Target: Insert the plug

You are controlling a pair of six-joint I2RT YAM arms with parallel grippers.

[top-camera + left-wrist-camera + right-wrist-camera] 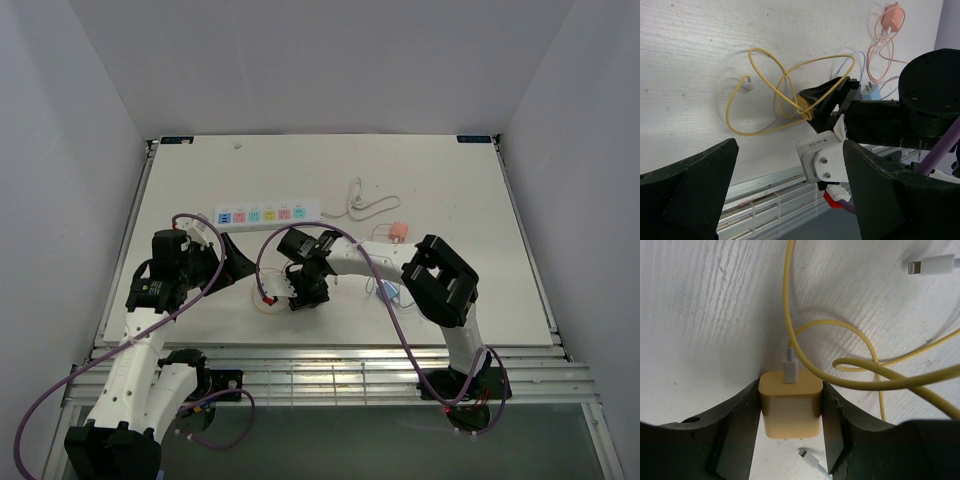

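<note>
Plug (790,400) pinched by right end effector (790,420).
Left end effector (790,150) spread, over bench (690,60); yellow cable (786,290) looped.

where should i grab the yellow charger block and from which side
Take the yellow charger block by its two flat side faces, coming from the end opposite the yellow cable. Those faces are parallel, and the cable loops stay ahead of the fingers. The right gripper holds it just so.
</note>
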